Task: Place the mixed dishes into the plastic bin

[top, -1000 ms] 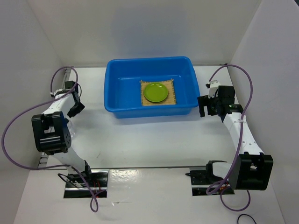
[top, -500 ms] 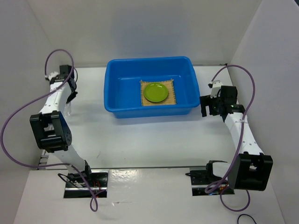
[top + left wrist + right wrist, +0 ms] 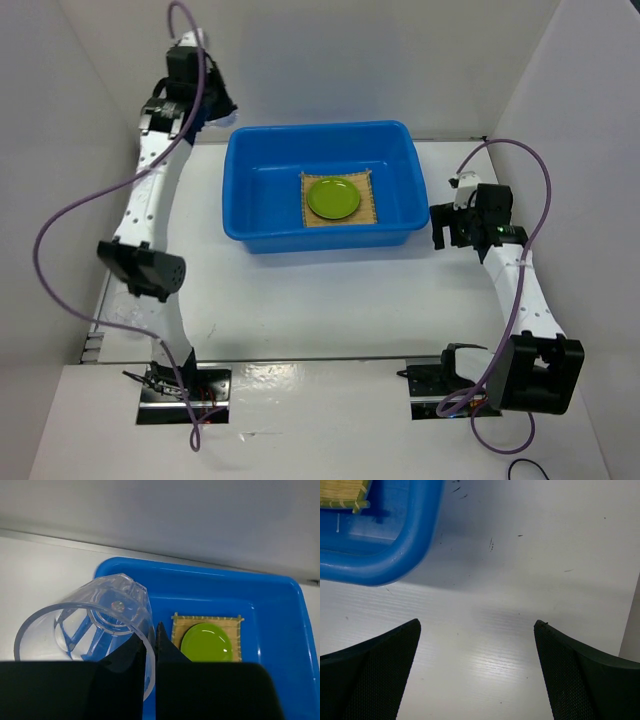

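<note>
Gripping a clear drinking glass (image 3: 95, 622), the left gripper (image 3: 151, 642) has its fingers pinched on the glass wall at the rim, one finger inside and one outside. Glass is tilted in the left wrist view, open mouth toward 8 o'clock, base toward 1 o'clock. In the top view the left arm is stretched out long, with its gripper near the back wall (image 3: 320, 60), at about 10 o'clock from the blue plastic bin (image 3: 240, 190) and off its far-left corner. Whether the glass is over the rim yet, cannot tell.

Bin sits mid-table. Inside on the floor, near the bin's centre, lies the tan bamboo mat (image 3: 370, 210), flat. The round green plate (image 3: 333, 198) rests on the mat, roughly centred.

Right gripper (image 3: 477, 630) has its fingers spread wide with nothing between them, over bare white table (image 3: 520, 570). It is just beside the bin's right wall, at about 4 o'clock from the bin in the top view. In the right wrist view a bin corner shows at 10 o'clock, with a mat corner inside it.
</note>
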Controlling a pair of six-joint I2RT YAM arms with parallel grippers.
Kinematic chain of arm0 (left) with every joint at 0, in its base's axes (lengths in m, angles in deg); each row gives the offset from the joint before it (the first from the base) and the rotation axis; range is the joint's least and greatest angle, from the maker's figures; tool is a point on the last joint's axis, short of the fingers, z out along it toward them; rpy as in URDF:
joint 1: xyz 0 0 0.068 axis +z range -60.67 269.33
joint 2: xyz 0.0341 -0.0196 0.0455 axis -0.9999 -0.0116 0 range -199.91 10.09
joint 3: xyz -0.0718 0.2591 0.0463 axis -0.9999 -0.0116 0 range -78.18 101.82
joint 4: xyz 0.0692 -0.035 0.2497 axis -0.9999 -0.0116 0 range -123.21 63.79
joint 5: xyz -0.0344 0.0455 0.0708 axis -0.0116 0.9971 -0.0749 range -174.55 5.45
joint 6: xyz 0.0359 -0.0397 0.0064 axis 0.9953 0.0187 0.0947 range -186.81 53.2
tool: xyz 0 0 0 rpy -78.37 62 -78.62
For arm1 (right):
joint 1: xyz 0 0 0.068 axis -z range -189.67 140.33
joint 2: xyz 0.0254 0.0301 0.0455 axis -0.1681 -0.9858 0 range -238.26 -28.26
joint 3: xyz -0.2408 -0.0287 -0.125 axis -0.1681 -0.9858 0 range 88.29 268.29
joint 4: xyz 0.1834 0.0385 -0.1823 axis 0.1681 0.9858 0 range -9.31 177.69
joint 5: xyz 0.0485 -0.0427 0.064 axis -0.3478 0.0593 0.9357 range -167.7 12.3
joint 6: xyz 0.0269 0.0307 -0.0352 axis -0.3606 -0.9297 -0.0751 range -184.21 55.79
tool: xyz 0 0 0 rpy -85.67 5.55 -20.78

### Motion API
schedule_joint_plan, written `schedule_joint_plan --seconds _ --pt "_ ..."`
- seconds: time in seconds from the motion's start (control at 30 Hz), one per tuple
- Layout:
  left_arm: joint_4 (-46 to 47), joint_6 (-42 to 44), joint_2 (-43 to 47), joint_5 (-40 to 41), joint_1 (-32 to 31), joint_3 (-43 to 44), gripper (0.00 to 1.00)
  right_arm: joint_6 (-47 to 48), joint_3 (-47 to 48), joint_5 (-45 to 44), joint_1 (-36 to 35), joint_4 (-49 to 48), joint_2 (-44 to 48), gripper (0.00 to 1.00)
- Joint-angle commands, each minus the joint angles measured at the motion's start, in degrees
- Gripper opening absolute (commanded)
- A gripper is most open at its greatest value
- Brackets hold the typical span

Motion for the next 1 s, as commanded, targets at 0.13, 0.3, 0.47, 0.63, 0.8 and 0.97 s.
schedule_joint_plan --seconds 0.13,0.3,0.47,0.63,0.8,0.97 --pt "-10.43 3.72 -19.27 -6.71 -3.41 17.50 0.00 0.80 -0.08 0.34 0.99 -1.67 2.10 0.98" --pt "-11.66 3.71 -27.44 -7.94 -4.03 20.12 0.00 0.80 -0.08 0.86 2.74 -1.67 3.15 0.98" --pt "-11.66 4.24 -33.60 -8.73 -5.97 20.66 0.00 0.80 -0.08 0.87 2.75 -1.67 3.15 0.98" --pt "-12.19 4.24 -38.96 -9.95 -6.50 22.50 0.01 0.80 -0.08 0.87 3.28 -1.67 2.62 0.98" --pt "-12.72 4.24 -40.90 -10.49 -7.02 23.56 0.07 0.80 -0.08 0.87 3.80 -1.67 2.10 0.98" --pt "-13.33 3.71 -40.81 -10.49 -7.02 24.09 0.33 0.80 -0.08 0.87 4.33 -1.67 2.10 0.98"
